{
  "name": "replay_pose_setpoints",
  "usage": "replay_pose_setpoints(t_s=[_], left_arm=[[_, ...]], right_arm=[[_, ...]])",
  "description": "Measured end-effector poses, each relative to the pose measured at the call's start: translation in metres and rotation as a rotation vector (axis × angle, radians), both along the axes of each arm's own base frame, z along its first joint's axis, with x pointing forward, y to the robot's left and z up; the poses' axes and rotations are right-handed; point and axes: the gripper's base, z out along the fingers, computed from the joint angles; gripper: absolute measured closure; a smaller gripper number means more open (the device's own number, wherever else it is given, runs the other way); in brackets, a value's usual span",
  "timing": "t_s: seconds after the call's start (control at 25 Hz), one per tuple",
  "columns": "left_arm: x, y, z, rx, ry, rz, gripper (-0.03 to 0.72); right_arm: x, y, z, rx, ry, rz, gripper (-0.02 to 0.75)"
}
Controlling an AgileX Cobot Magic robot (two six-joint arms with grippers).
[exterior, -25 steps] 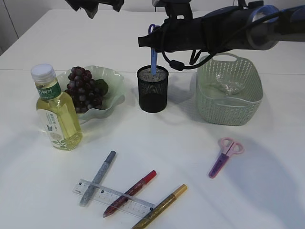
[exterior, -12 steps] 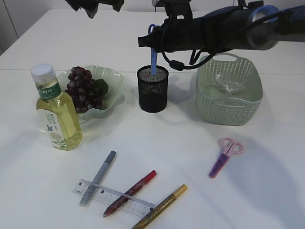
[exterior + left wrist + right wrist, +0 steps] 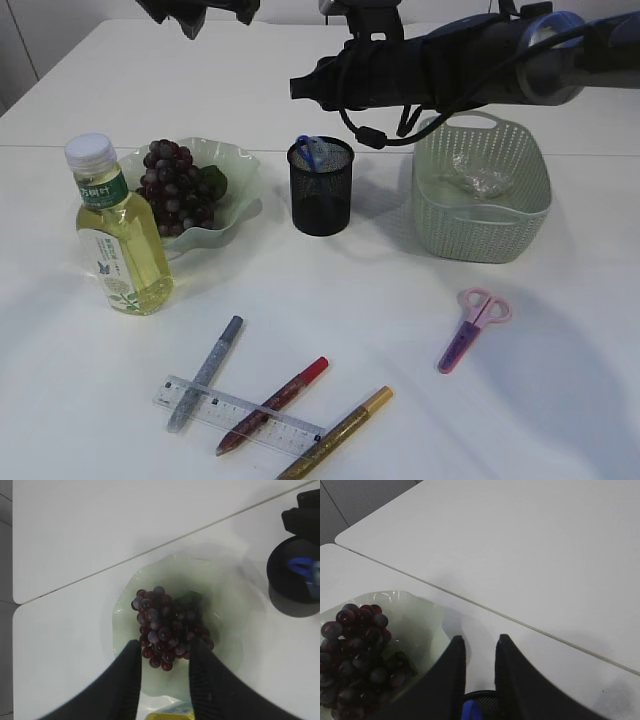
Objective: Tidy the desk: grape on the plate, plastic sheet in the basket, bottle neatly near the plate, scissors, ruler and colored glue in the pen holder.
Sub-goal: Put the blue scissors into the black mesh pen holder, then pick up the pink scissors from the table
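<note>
The bottle [image 3: 170,713] is cut off by the left wrist view's bottom edge.

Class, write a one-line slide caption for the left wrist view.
Open left gripper hovers above grapes on the green plate, black pen holder at right.

pen holder [image 3: 321,190]: black wire mesh | basket [image 3: 480,205]: woven-look plastic | plate [image 3: 235,190]: glossy

All my work sits on a plain white desk [image 3: 420,330], two smooth tops meeting in a thin dark seam [image 3: 40,147] that runs crosswise. Past its far left corner stands a grey panelled wall [image 3: 15,70].
</note>
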Motion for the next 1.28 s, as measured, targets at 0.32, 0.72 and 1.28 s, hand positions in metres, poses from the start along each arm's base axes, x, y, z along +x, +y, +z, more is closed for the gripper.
replay_pose_setpoints(t_s=[0.32, 0.72, 1.28], left_arm=[[0.000, 0.000, 0.000, 0.000, 0.000, 0.000, 0.445], [0.000, 0.000, 0.000, -0.001, 0.001, 0.000, 0.445], [-0.025, -0.015, 0.005, -0.276, 0.202, -0.072, 0.445]], right_arm=[[-0.012, 0.008, 0.012, -0.009, 0.002, 0.153, 0.551], [-0.056, -0.012, 0.057, -0.223, 0.231, 0.307, 0.551], [-0.093, -0.064, 0.066, -0.485, 0.735, 0.054, 0.551]])
